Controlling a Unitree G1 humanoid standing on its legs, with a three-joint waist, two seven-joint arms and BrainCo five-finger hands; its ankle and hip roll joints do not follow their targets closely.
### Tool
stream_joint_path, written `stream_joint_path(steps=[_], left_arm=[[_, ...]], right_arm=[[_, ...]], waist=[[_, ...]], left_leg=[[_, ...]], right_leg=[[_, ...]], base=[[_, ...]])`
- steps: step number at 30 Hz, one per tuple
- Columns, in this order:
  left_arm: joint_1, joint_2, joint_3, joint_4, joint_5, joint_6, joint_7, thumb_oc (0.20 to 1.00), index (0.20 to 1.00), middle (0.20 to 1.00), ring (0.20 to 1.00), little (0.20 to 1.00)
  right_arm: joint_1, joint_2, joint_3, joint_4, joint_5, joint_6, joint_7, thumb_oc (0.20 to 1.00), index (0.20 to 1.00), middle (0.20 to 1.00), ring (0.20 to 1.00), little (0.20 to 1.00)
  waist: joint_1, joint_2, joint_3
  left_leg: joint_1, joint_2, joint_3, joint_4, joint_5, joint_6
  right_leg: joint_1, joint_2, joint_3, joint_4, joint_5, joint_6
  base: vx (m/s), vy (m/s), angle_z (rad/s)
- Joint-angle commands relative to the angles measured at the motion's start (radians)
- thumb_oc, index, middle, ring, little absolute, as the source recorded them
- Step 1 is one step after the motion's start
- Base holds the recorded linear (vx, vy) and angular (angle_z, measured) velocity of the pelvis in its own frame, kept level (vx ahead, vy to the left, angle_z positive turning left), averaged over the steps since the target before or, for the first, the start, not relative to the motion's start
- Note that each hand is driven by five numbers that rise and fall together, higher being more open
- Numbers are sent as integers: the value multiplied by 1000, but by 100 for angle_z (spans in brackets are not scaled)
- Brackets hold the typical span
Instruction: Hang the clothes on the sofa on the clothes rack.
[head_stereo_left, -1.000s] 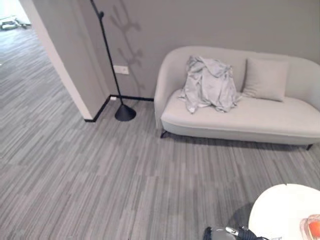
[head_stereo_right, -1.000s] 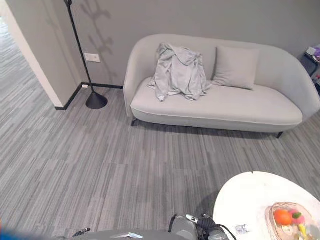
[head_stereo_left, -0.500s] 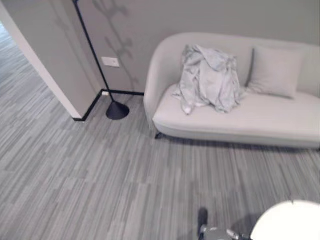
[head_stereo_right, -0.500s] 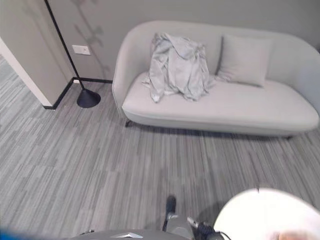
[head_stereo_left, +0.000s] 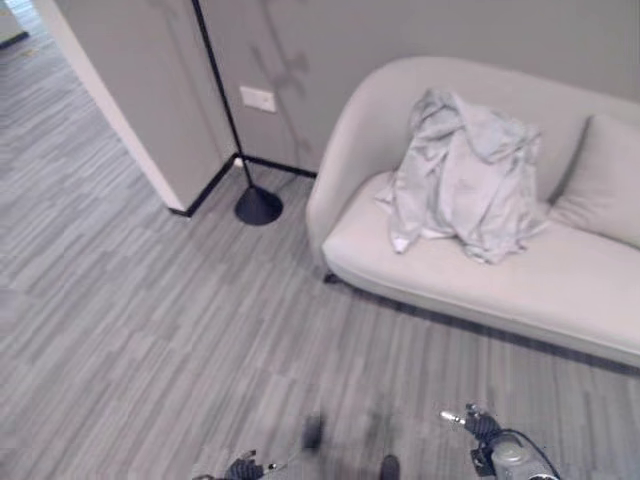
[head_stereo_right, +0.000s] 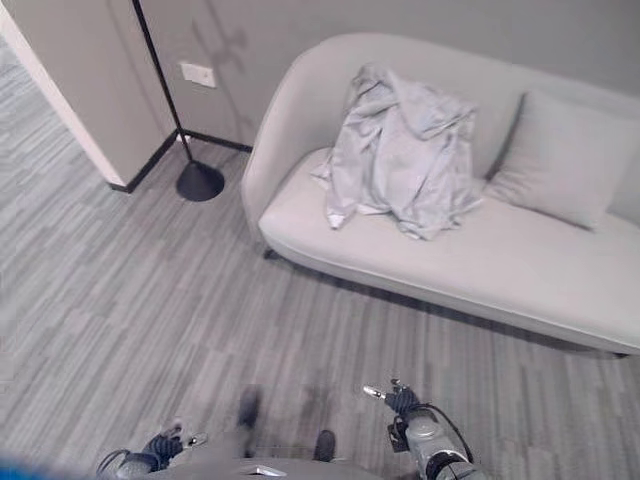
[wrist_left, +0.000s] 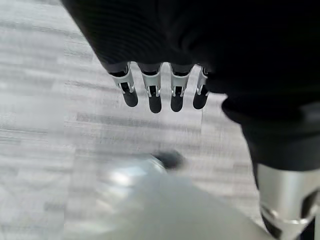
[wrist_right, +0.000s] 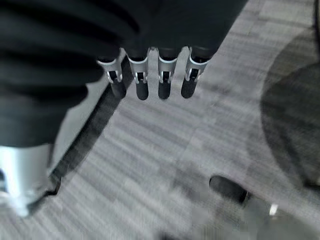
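Here's the sofa, pale and curved, and that's our landmark. The clothes, a light grey garment, lie bunched against the sofa's backrest toward its left end, with the lower edge spilling onto the seat. A cushion leans on the backrest just beside the clothes, toward the sofa's other end. Off the sofa's left end stands the rack, a thin black pole on a round black foot, close to the wall corner.

Both hands are low and well short of the sofa, over the grey floor. The left hand hangs with its fingers straight and relaxed, nothing in it. The right hand looks the same: fingers extended, empty.

So nothing is picked up yet; by my reading the walk-up to the sofa is the step in hand.

Now, the handling. That fabric looks thin, soft and floppy, full of creases, so it should be light and will sag and swing wherever it is lifted. No risk of breakage, but a loose pinch could slip off. Best bet, I'd say, is the bunched ridge at the top against the backrest, where folds stack up and give the fingers bulk to close on. Grab the hem on the seat and the rest drags.
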Motion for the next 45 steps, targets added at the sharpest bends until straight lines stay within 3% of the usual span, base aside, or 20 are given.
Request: stream_joint_path(steps=[1,2,7,10,13,14,15,17,20,21,23,26,29,30,31,32,35,37,41,45], left_arm=[[-19,9,0,40,-7,-6,7,1000,1000,1000,1000,1000],[-4,16,12,56,17,8,0,1000,1000,1000,1000,1000],[-4,27,10,57,35,18,-5,1000,1000,1000,1000,1000],[-18,43,0,14,10,15,-6,1000,1000,1000,1000,1000],[-25,47,-17,1,9,14,2,1000,1000,1000,1000,1000],[-26,52,-12,-4,-1,12,1,1000,1000,1000,1000,1000],[-26,60,3,-8,-16,3,2,1000,1000,1000,1000,1000],[-33,63,3,-7,-16,-4,11,1000,1000,1000,1000,1000],[-32,61,9,0,-16,-9,16,1000,1000,1000,1000,1000],[-29,51,19,5,-21,-15,20,1000,1000,1000,1000,1000],[-27,37,19,16,-16,-19,21,1000,1000,1000,1000,1000],[-30,22,-5,29,13,-15,15,1000,1000,1000,1000,1000],[-32,21,-11,33,20,-13,13,1000,1000,1000,1000,1000],[-36,27,-21,42,44,-12,10,1000,1000,1000,1000,1000],[-36,27,-21,42,44,-12,10,1000,1000,1000,1000,1000],[-36,28,-21,50,46,-6,7,1000,1000,1000,1000,1000],[-24,27,-18,59,42,-4,11,1000,1000,1000,1000,1000],[-25,24,-10,46,6,-7,16,1000,1000,1000,1000,1000],[-46,31,-25,7,-27,-15,26,1000,1000,1000,1000,1000],[-74,24,-45,-18,-41,-30,31,1000,1000,1000,1000,1000]], right_arm=[[21,-20,2,2,2,-13,-8,1000,1000,1000,1000,1000],[27,-1,15,2,-21,-2,-2,1000,1000,1000,1000,1000],[28,16,21,4,-36,5,11,1000,1000,1000,1000,1000],[12,15,23,-13,-37,5,18,1000,1000,1000,1000,1000],[21,17,13,-18,-44,2,11,1000,1000,1000,1000,1000],[26,17,17,-24,-48,2,11,1000,1000,1000,1000,1000],[32,14,22,-34,-53,4,10,1000,1000,1000,1000,1000],[29,14,19,-37,-52,5,7,1000,1000,1000,1000,1000],[26,13,7,-32,-42,10,6,1000,1000,1000,1000,1000],[20,9,-34,-31,-2,10,0,1000,1000,1000,1000,1000],[17,7,-42,-20,-2,11,-5,1000,1000,1000,1000,1000],[25,2,-38,-10,-21,15,-10,1000,1000,1000,1000,1000],[29,1,-38,-9,-21,15,-9,1000,1000,1000,1000,1000],[36,4,-43,-11,-24,19,-8,1000,1000,1000,1000,1000],[36,5,-42,-11,-24,19,-8,1000,1000,1000,1000,1000],[35,10,-36,-5,-30,17,-7,1000,1000,1000,1000,1000],[47,12,-31,-1,-32,13,-5,1000,1000,1000,1000,1000],[57,2,-35,-10,-7,-1,-2,1000,1000,1000,1000,1000],[54,-15,-15,-20,8,-17,-12,1000,1000,1000,1000,1000],[22,-48,-7,-27,12,-17,-6,1000,1000,1000,1000,1000]], waist=[[14,15,7],[21,18,-17],[5,-21,-30],[-11,28,-2],[-25,67,10],[-16,71,10],[0,57,7],[9,48,7],[9,41,4],[-14,64,12],[-35,96,29],[-57,94,43],[-66,89,49],[-72,57,39],[-73,57,40],[-84,30,22],[-96,26,4],[-107,32,-9],[-85,54,-16],[-74,51,-45]], left_leg=[[-35,-24,27,-56,-38,-21],[11,-3,37,-56,1,-12],[84,-21,86,-56,-11,14],[174,-15,107,-56,-31,50],[249,-9,125,-56,-67,72],[267,-15,117,-56,-83,74],[281,-31,95,-56,-105,78],[294,-35,91,-56,-123,78],[302,-35,87,-56,-141,78],[333,-18,86,-56,-160,77],[382,22,83,-56,-190,67],[413,51,88,-56,-203,50],[429,61,79,-56,-214,44],[431,67,71,-56,-224,22],[432,67,70,-56,-224,22],[444,107,86,-56,-238,-8],[444,164,91,-56,-234,-41],[398,229,53,-56,-176,-75],[337,333,-46,-56,53,-114],[262,241,-74,-56,-3,-65]], right_leg=[[-85,24,-60,18,-10,101],[-57,46,-38,18,-26,97],[9,4,-42,18,47,127],[-102,-34,-56,375,52,155],[-179,-92,-122,569,80,148],[-171,-131,-157,551,67,135],[-133,-180,-202,415,58,123],[-131,-197,-211,326,81,131],[-149,-207,-180,179,122,149],[-238,-244,-134,59,165,175],[-345,-283,-80,18,163,206],[-392,-308,-73,18,193,210],[-376,-306,-75,18,206,210],[-320,-289,-93,18,229,210],[-318,-289,-94,18,229,210],[-298,-277,-119,18,259,210],[-274,-250,-148,18,278,210],[-248,-198,-183,34,242,210],[-234,-101,-201,48,169,167],[-213,-103,-224,18,147,162]], base=[[629,217,-33],[515,160,-36],[490,176,-25],[530,402,-22],[389,256,-71],[486,156,0],[375,85,0],[269,-15,-5],[285,-61,-29],[320,-37,-21],[436,-101,-15],[367,-192,-6],[339,-255,17],[344,-290,32],[678,-654,75],[473,-505,91],[451,-487,61],[415,-449,-14],[254,-321,0],[209,-142,2]])
